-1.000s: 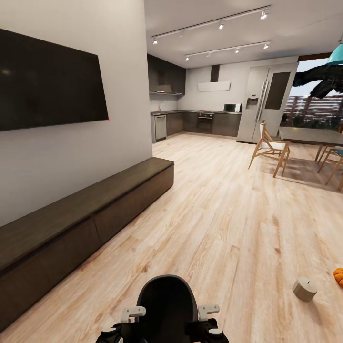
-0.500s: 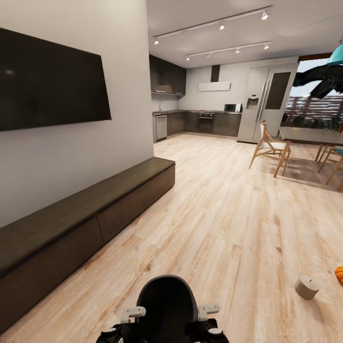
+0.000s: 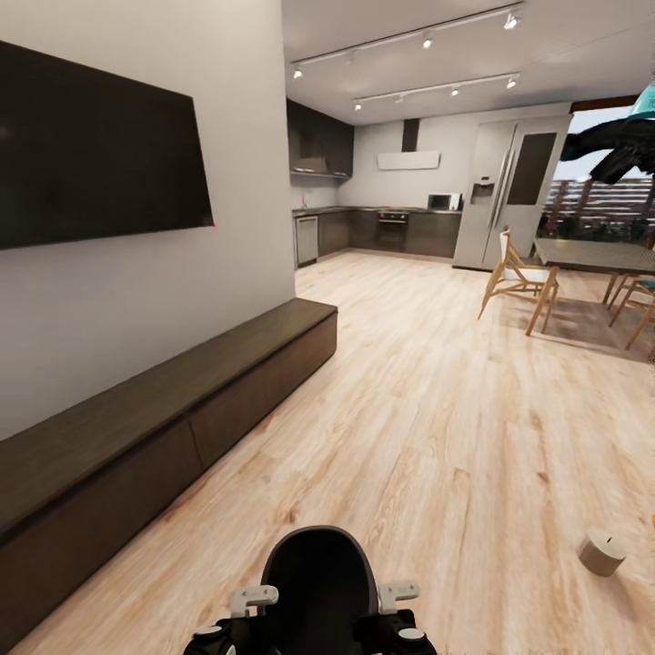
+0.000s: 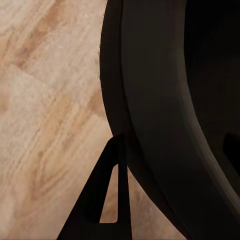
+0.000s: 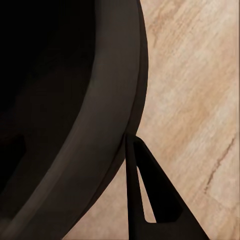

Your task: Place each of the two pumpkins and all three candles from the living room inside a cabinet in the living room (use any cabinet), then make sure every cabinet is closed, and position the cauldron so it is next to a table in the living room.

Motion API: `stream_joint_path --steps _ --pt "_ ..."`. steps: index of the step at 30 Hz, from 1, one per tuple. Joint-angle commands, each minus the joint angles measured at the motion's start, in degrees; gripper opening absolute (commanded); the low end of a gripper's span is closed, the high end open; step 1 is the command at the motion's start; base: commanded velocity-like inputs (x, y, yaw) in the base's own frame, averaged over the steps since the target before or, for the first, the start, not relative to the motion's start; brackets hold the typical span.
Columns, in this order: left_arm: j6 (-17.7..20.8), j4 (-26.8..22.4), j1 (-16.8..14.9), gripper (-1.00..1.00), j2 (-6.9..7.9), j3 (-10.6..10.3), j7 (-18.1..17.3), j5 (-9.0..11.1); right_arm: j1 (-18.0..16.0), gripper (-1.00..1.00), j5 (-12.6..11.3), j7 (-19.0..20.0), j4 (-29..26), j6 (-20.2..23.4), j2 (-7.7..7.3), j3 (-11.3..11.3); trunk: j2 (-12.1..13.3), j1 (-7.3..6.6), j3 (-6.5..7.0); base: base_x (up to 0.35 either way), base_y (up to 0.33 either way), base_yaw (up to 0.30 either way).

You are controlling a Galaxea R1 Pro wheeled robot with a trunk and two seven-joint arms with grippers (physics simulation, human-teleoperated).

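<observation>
The cabinet (image 3: 136, 409) is a long, low, dark-brown unit along the left wall in the head view, with its front panels shut. One candle (image 3: 602, 552), a short beige cylinder, lies on the wood floor at the lower right. The pumpkins and the cauldron are out of view. Both arms are tucked beside my dark base (image 3: 318, 582) at the bottom of the head view. The left wrist view has one dark finger (image 4: 92, 200) against the base's curved shell, and the right wrist view has one finger (image 5: 165, 231) the same way. Neither view reveals the gap between the fingers.
A large black TV (image 3: 91, 155) hangs above the cabinet. A dining table (image 3: 591, 255) with wooden chairs (image 3: 514, 277) stands at the right rear. The kitchen counters (image 3: 382, 232) and a fridge (image 3: 509, 196) are far ahead. Wide wood floor (image 3: 428, 400) lies between.
The whole picture has shifted, so the camera has moved. The candle now sits further right and lower in the frame, and the orange pumpkin has slipped past the right edge.
</observation>
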Motion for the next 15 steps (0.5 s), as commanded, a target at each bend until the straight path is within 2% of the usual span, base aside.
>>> stream_joint_path --steps 1,7,15 --pt "0.4 -0.3 0.0 -1.00 0.04 0.1 -0.1 0.3 -0.1 -1.00 -4.2 4.6 -1.7 0.3 -0.06 0.2 0.0 -0.01 -0.15 0.008 0.002 -0.121" --pt "0.4 -0.3 0.0 -1.00 0.00 0.0 -0.1 0.3 -0.1 -1.00 -4.2 4.7 -1.7 0.3 -0.11 0.2 0.0 -0.01 -0.43 -0.026 -0.005 -0.062" --pt "0.4 -0.3 0.0 -1.00 -0.02 0.1 -0.1 0.3 -0.1 -1.00 -4.2 4.7 -1.7 0.4 -0.15 0.2 0.0 -0.01 -0.45 -0.060 -0.093 -0.004"
